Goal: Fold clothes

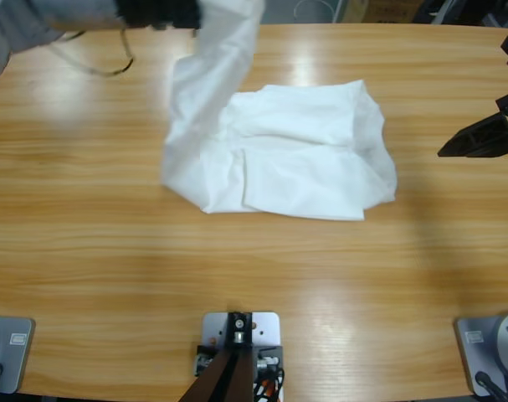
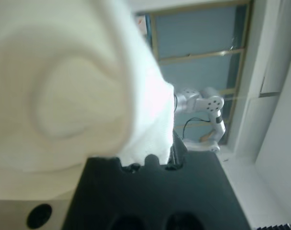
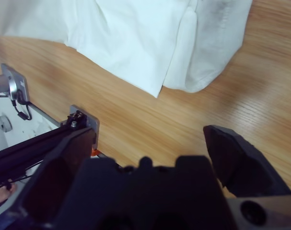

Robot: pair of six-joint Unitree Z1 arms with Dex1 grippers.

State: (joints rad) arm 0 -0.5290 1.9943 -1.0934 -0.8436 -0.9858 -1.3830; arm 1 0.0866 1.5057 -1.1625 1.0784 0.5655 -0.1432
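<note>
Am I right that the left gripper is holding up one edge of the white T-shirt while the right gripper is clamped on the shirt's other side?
Not quite. The left gripper does hold up an edge of the white T-shirt, but the right gripper is not clamped on it. The right wrist view shows its jaws open and empty above the wooden table, apart from the shirt; the high view shows it off to the side.

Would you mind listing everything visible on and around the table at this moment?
T-shirt: one, white, crumpled at the table's middle, one part lifted toward the top left.
Table: one, long, light wood, under the shirt.
Window: one, pale-framed, in the room behind, seen from the left wrist.
Left gripper: one, black, top left, shut on the shirt's raised fabric.
Right gripper: one, black, at the right edge, open, holding nothing, apart from the shirt.
</note>
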